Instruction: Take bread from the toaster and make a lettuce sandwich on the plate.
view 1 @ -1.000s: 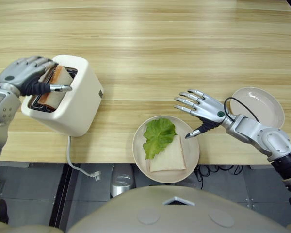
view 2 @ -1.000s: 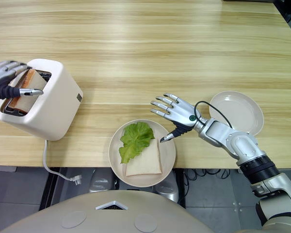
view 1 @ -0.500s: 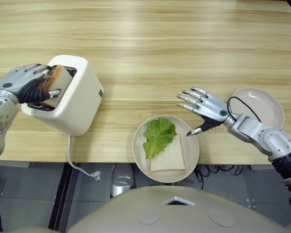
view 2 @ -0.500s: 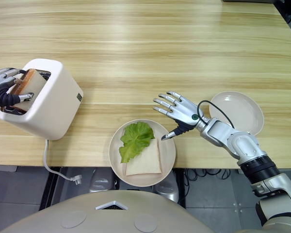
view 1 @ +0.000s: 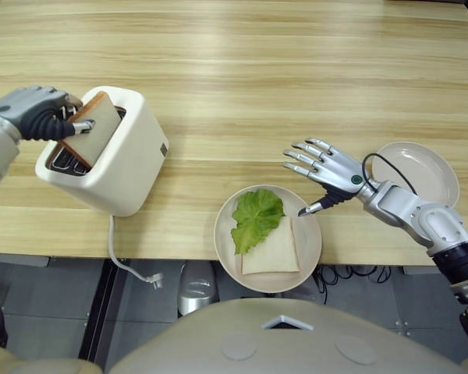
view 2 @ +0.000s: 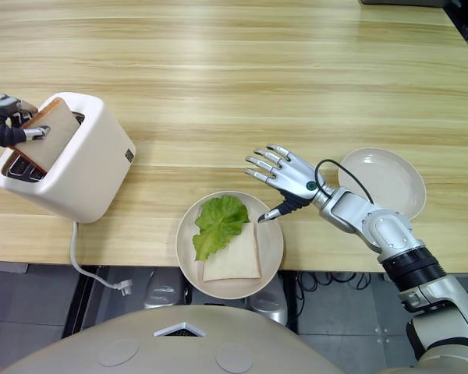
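Note:
A cream toaster (view 1: pixel 123 167) stands at the table's left front. My left hand (view 1: pixel 33 113) is shut on a bread slice (view 1: pixel 91 128) that sticks up half out of the toaster's slot. On the round plate (view 1: pixel 308 261) at the front edge lies another bread slice (view 1: pixel 271 249) with a green lettuce leaf (view 1: pixel 255 218) overlapping its far left corner. My right hand (view 1: pixel 321 167) hovers open, fingers spread, just right of the plate's far rim.
A second, bare plate (view 1: pixel 421 167) sits at the right behind my right forearm. The toaster's cord (view 1: pixel 125 261) hangs over the front table edge. Bare wooden tabletop (view 1: pixel 242 70) stretches across the back.
My left hand has closed on the bread slice and lifted it partly out of the toaster. The right hand has stayed nearly in place.

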